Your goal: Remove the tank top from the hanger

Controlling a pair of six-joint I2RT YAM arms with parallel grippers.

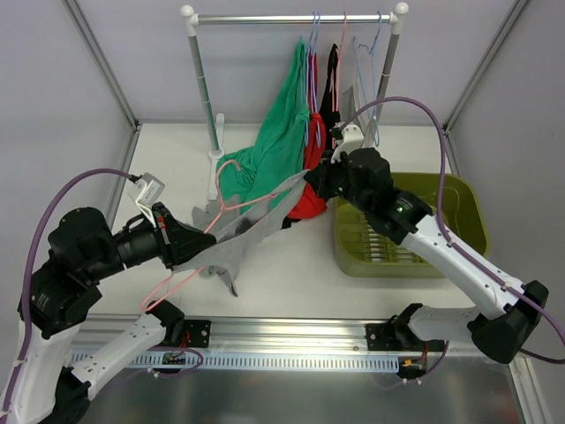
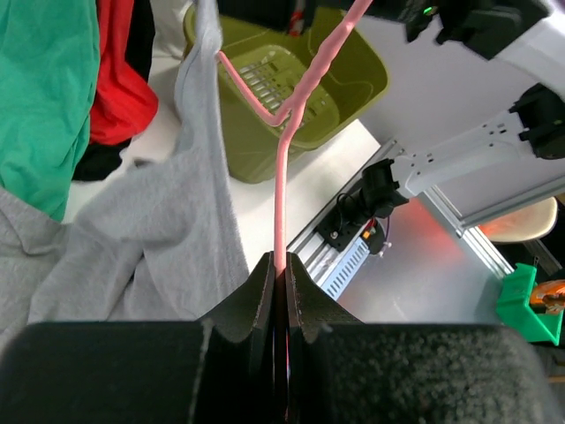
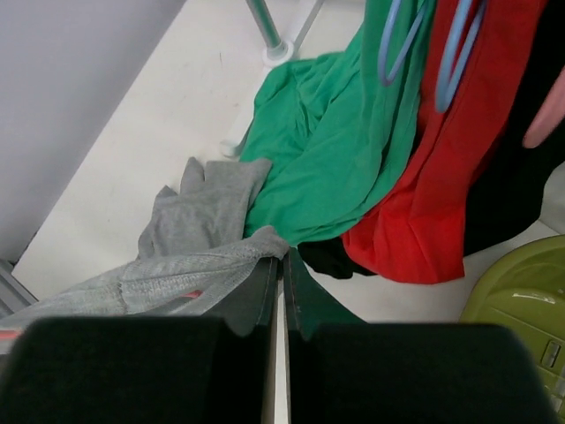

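Observation:
The grey tank top [image 1: 252, 231] is stretched high over the table between my two grippers, still draped on the pink hanger [image 1: 225, 177]. My left gripper [image 1: 190, 243] is shut on the hanger's wire; in the left wrist view the pink hanger [image 2: 282, 177] runs straight up out of the left gripper [image 2: 284, 261], with the tank top [image 2: 150, 238] hanging to its left. My right gripper [image 1: 313, 181] is shut on the top's far edge. From the right wrist, the tank top [image 3: 203, 256] bunches at the tips of the right gripper [image 3: 281, 256].
A clothes rack [image 1: 291, 18] stands at the back with a green garment [image 1: 278, 141], a red one [image 1: 309, 199], a black one [image 1: 333, 79] and bare hangers [image 1: 366, 79]. An olive bin [image 1: 459, 221] sits at the right, under my right arm.

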